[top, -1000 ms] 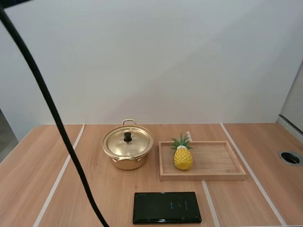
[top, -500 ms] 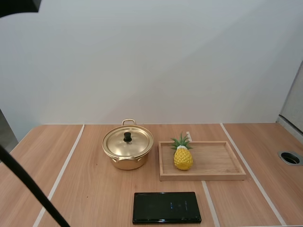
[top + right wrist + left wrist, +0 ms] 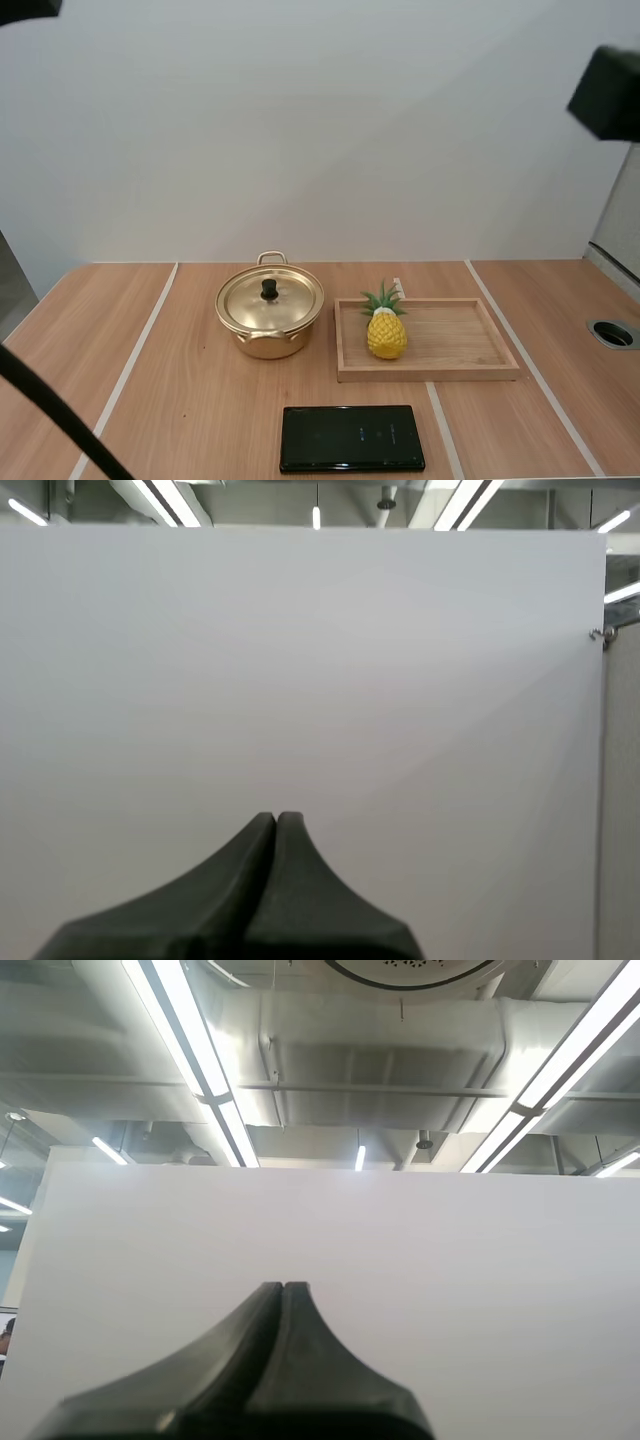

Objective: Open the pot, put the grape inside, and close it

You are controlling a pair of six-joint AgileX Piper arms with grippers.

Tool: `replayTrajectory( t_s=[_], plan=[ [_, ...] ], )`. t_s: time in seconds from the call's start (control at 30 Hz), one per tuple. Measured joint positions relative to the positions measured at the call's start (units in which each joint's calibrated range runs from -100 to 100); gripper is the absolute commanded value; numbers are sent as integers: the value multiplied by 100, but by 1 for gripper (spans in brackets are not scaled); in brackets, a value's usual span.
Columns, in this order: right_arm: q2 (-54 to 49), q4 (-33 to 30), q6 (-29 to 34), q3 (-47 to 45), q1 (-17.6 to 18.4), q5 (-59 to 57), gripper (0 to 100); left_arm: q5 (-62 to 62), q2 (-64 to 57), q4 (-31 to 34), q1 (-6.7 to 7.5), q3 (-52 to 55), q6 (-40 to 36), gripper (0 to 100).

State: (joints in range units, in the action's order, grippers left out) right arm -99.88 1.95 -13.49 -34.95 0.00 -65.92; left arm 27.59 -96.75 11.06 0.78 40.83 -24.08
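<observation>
Gold pot (image 3: 266, 346) sits lidded beside the tray (image 3: 450, 342) with a pineapple (image 3: 387, 335), untouched, because my left claw (image 3: 283, 1286) and right claw (image 3: 276, 818) are clenched empty, pointing away at the wall (image 3: 300, 680).

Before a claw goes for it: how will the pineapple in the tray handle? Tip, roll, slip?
The pineapple stands upright on an egg-shaped body, so a sideways push likely tips it. Once down, it would probably roll, though the rim of the wooden tray should stop it. Its skin looks glossy, so it is perhaps slippery.
</observation>
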Motion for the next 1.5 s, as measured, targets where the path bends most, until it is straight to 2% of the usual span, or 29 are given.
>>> replayTrajectory(
  t_s=[0.23,0.5,0.63,0.73,0.83,1.17,1.37,1.5],
  plan=[
    [0,278,-52,-719,-133,168,0,235,-48,-37,0,716,129,0],
    [51,292,-204,-2320,-133,1546,0,-339,-21,-49,0,2774,173,0],
    [201,-8,-214,-3309,-133,2327,0,-693,-21,-60,0,3754,385,0],
    [229,-87,-222,-3485,-133,2480,0,-764,-21,-60,0,3908,428,0],
    [303,-350,-222,-4355,-133,2796,0,-820,-10,-60,0,4529,501,0],
    [302,-412,-222,-4728,-133,2776,0,-401,-10,-60,0,4681,507,0],
    [302,-538,-222,-5445,-126,3698,0,-224,-10,-60,0,4728,507,0],
    [302,-684,-222,-5871,-120,4416,0,-599,-10,-60,0,5049,507,0]
  ],
)
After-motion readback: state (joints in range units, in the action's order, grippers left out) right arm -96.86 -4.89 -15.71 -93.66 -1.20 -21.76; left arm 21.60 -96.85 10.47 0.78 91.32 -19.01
